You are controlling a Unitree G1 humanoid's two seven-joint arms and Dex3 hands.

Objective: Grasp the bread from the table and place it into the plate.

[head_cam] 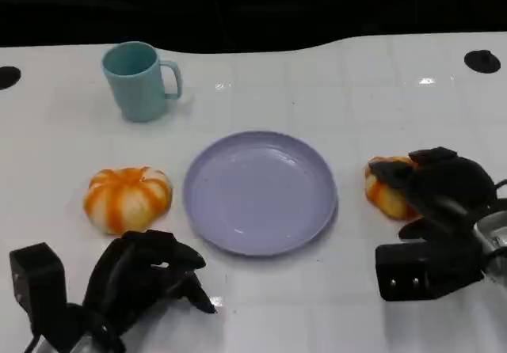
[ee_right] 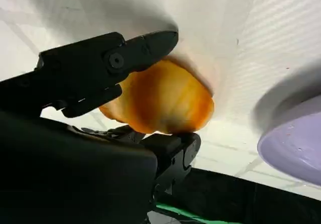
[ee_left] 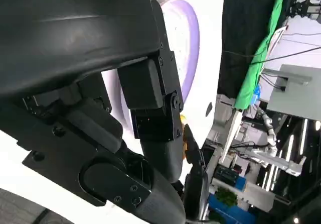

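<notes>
A lilac plate [head_cam: 261, 191] lies empty at the middle of the white table; its rim also appears in the left wrist view [ee_left: 189, 38] and the right wrist view [ee_right: 296, 143]. To its right sits an orange-and-white bread [head_cam: 386, 191], still on the table. My right hand [head_cam: 444, 188] covers its right side. In the right wrist view the bread [ee_right: 160, 101] sits between my fingers [ee_right: 110, 58], which are still spread wide around it. My left hand [head_cam: 146, 272] hovers low at the front left with fingers loosely bent, holding nothing.
A second orange-striped bread [head_cam: 127, 199] lies left of the plate, just beyond my left hand. A teal mug [head_cam: 140, 80] stands at the back left. Two black round marks [head_cam: 482, 60] sit near the table's far edge, with darkness behind.
</notes>
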